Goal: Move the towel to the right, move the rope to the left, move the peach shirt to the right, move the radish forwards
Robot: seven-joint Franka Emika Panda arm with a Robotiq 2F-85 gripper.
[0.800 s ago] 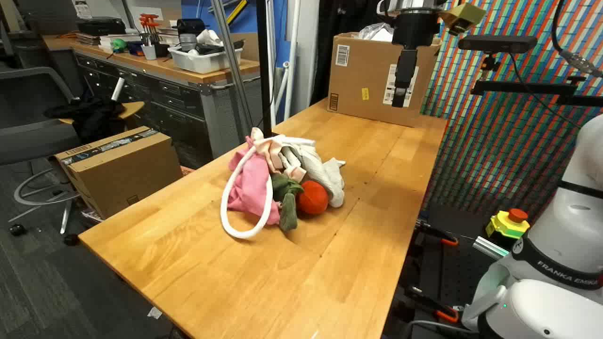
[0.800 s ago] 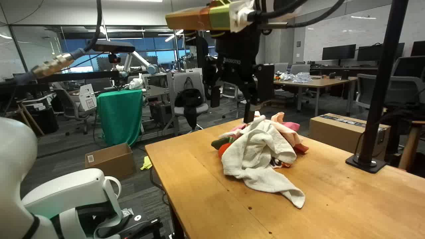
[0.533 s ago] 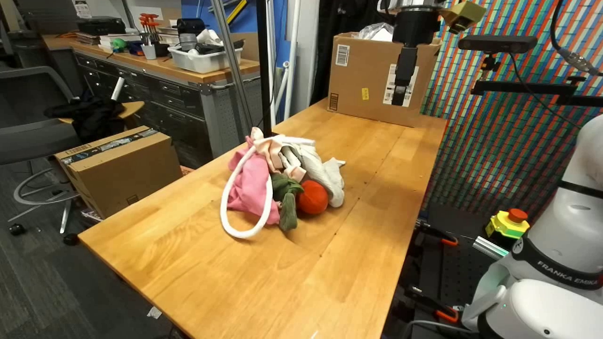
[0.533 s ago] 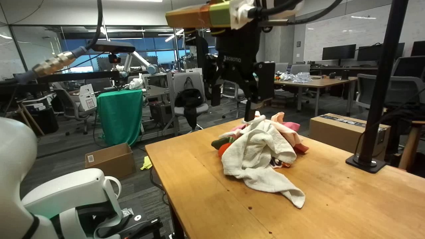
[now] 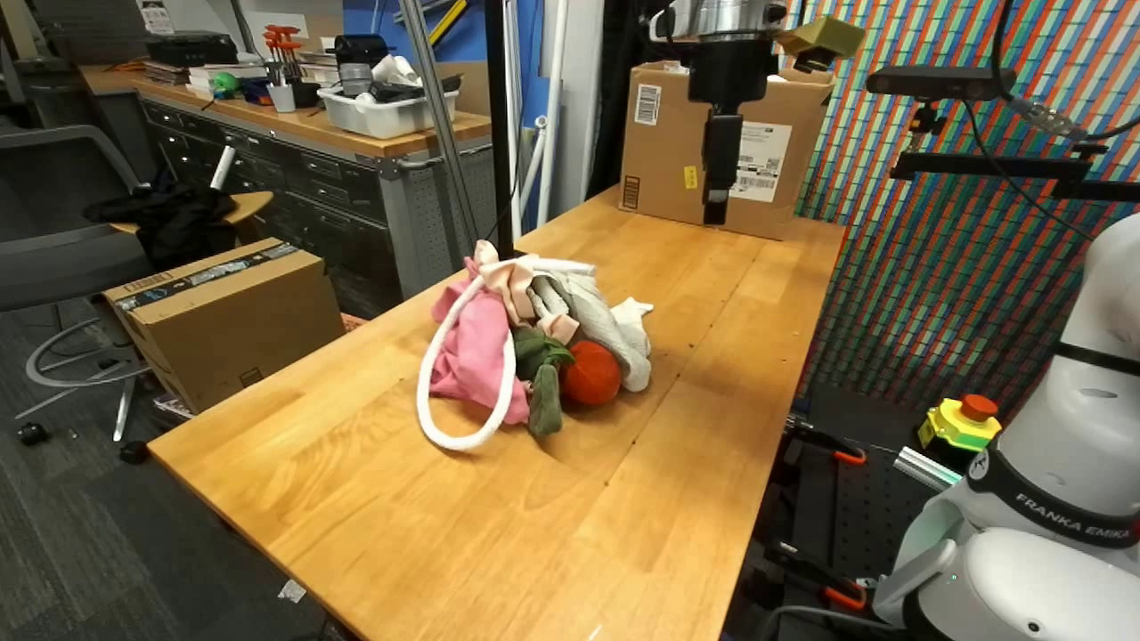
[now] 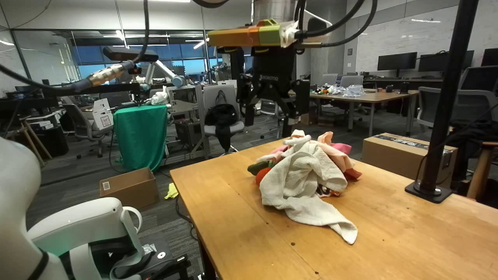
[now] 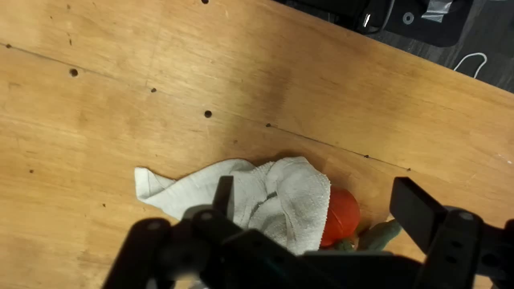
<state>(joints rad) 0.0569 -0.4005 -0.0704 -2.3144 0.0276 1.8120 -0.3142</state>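
Observation:
A pile lies on the wooden table (image 5: 499,534). The off-white towel (image 6: 303,179) covers the pile's near side in an exterior view; its tail spreads on the table. The white rope (image 5: 463,442) loops over the front of the pile. The peach shirt (image 5: 509,289) is bunched at the top, partly under the rope and towel. The radish (image 5: 592,374), a red ball with green leaf-like parts, sits beside the towel, partly covered in the wrist view (image 7: 340,216). My gripper (image 6: 268,122) is open, empty and above the pile; its fingers straddle towel and radish in the wrist view (image 7: 315,196).
A pink cloth (image 5: 472,356) lies in the pile under the rope loop. A large cardboard box (image 5: 677,151) stands at the table's far end. A black post (image 6: 439,116) is fixed to the table edge near the pile.
My gripper has moved across the table, leftward and slightly lower in an exterior view, and looks more upright. It stays open. The pile has not visibly moved.

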